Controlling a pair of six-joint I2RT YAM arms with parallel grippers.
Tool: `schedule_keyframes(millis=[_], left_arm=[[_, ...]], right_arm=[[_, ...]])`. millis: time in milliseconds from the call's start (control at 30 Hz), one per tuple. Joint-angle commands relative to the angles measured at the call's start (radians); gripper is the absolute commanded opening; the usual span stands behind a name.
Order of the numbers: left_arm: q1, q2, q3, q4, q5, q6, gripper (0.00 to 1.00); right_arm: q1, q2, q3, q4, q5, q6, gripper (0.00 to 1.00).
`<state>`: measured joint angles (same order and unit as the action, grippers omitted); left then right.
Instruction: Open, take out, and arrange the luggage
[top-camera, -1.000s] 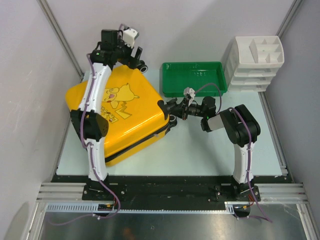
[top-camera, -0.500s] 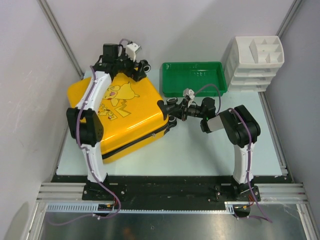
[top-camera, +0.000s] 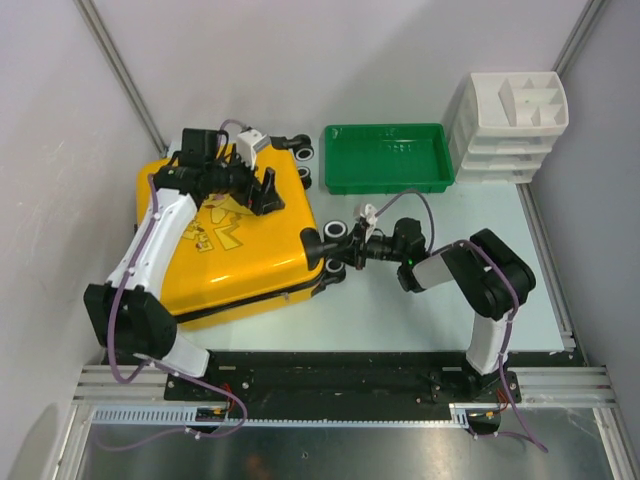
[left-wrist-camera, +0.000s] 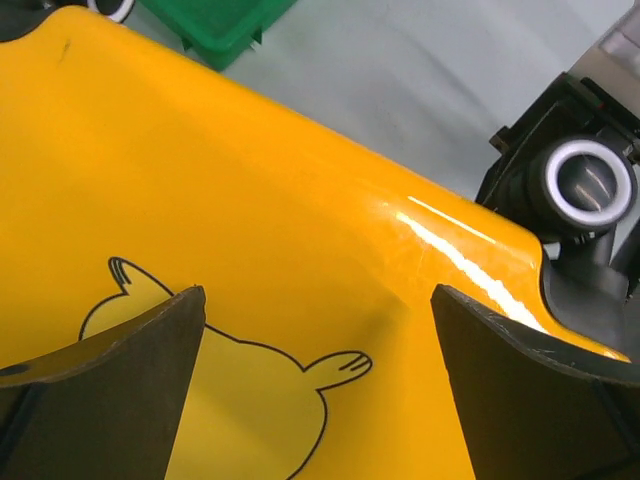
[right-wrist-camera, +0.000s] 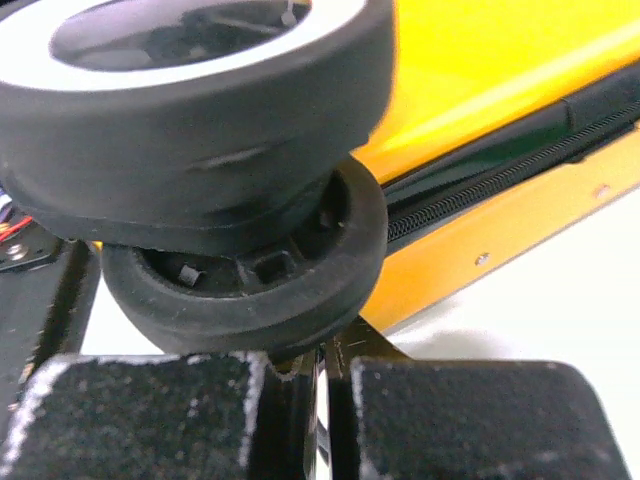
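Luggage (top-camera: 240, 255) lies flat on bench (top-camera: 400, 300), left half, yellow shell up, lid down. Left end effector (left-wrist-camera: 320, 310) spread wide, poised over shell beside printed cartoon. Right end effector (right-wrist-camera: 322, 375) fingers pressed together, just beside black wheel (right-wrist-camera: 250, 270) at luggage's right edge; anything pinched: cannot tell. Green tray (top-camera: 385, 160) sits beyond.

Overhead, 2 close-ups, luggage (top-camera: 250, 265) apparently shared
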<state>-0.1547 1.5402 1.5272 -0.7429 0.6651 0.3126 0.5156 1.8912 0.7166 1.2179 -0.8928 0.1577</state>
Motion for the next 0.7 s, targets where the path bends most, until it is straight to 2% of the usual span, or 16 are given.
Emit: schedule_keyframes(millis=[0,167,267,367,467,667], left_arm=[[0.007,-0.093,-0.093,-0.070,-0.007,-0.036,1.00],[0.015,-0.109,-0.157,-0.070,-0.064,-0.052,1.00],[0.032,-0.103,-0.174,-0.070,-0.062,-0.058,0.99],[0.047,-0.095,-0.183,-0.070,-0.015,-0.055,0.99],[0.050,-0.083,-0.191,-0.073,-0.002,-0.061,0.99],[0.050,-0.020,-0.208,-0.079,0.001,-0.056,0.98]], right_arm=[[0.136,-0.144,-0.049,0.045,-0.057,-0.010,0.00],[0.172,-0.265,-0.091,-0.177,0.038,-0.062,0.00],[0.147,-0.316,-0.088,-0.292,0.116,-0.205,0.00],[0.104,-0.293,-0.060,-0.349,0.213,-0.302,0.00],[0.055,-0.213,0.007,-0.331,0.270,-0.305,0.00],[-0.026,-0.060,0.176,-0.244,0.198,-0.242,0.00]])
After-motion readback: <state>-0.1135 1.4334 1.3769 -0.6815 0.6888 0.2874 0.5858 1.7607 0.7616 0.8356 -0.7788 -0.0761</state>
